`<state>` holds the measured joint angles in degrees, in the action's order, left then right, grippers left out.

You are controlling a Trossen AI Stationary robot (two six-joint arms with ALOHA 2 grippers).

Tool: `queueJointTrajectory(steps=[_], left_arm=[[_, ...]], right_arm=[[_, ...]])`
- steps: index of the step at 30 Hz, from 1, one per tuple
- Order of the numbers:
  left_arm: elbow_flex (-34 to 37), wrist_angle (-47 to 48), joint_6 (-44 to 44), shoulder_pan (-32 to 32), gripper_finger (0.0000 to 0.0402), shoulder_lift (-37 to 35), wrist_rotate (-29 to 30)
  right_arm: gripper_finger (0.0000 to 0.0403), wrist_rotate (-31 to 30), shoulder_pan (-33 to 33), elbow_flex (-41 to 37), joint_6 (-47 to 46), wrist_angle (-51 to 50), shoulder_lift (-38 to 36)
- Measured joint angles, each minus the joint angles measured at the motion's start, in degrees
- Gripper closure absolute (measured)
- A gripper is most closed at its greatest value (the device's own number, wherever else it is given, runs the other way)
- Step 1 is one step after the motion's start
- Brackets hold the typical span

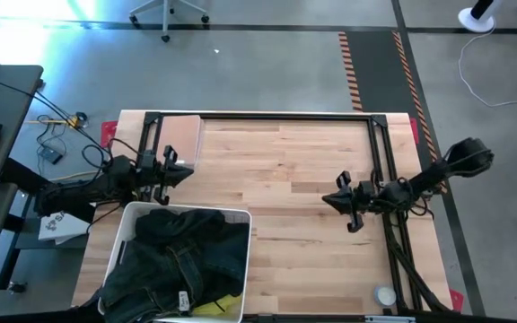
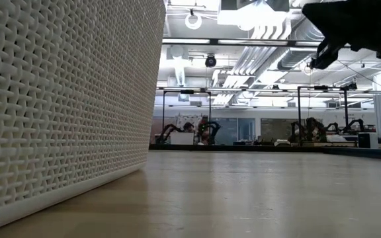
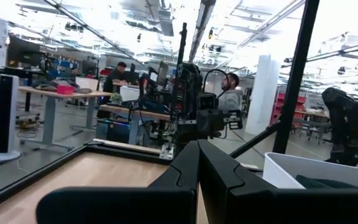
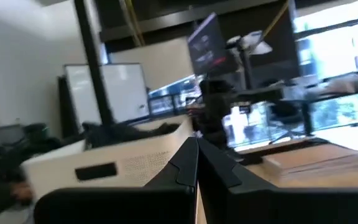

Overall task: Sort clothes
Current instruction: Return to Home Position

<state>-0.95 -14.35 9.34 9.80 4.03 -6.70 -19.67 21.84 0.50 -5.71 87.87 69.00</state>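
the pale wooden plank surface spreads under both my arms, mostly bare boards inside its black frame. the big white lattice-weave plastic bin sits at its near left corner; in the low view its woven wall fills the whole left side of the picture.

inside the bin, the dark denim jeans lie rumpled across nearly all of it, with a small white label showing near the close end. more dark cloth is bunched at the far end of the bin, and i cannot tell its colour.

my left arm reaches in from the left edge. the left jaws hang just beyond the bin's far rim, pressed tight together with nothing between them; in the wrist view the two dark fingers meet in one seam. my right arm comes in from the right. the right jaws float over the right half of the surface, well apart from the bin, pointing toward it, fingers likewise pinched together and empty.

the tan flat board lies at the far left corner, beyond my left jaws. a scrap of bright yellow garment peeks from under the jeans at the bin's near right corner. a small round white object rests near the near right corner.
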Motion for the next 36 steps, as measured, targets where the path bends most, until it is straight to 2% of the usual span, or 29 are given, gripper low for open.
queueJointTrajectory(steps=[4,10,12,18,21,27,36], left_arm=[[0.2,0.7,5.3,0.0,0.0401,0.0,1.3],[0.5,2.7,22.6,0.0,0.0401,0.2,1.2],[0.5,3.4,21.6,0.0,0.0401,0.1,1.4],[0.4,5.0,11.1,0.0,0.0401,0.2,2.7],[0.4,4.6,9.3,0.0,0.0401,0.1,3.1],[0.4,4.5,9.2,0.0,0.0401,0.1,3.2],[0.4,4.5,9.4,0.0,0.0399,0.1,3.2]], right_arm=[[0.0403,-1.1,-1.5,0.0,-1.4,-3.8,0.0],[0.0403,-2.4,-1.7,0.0,-3.0,-13.6,0.0],[0.0403,-2.4,-1.7,0.0,-3.2,-16.8,0.0],[0.0403,-2.4,-1.7,0.0,-3.2,-27.3,0.0],[0.0403,-2.4,-1.4,0.0,-3.2,-33.9,-1.0],[0.0403,-1.0,-1.1,0.0,-3.2,-56.7,-15.7],[0.0402,-0.9,-1.3,0.0,-3.2,-76.1,-33.5]])
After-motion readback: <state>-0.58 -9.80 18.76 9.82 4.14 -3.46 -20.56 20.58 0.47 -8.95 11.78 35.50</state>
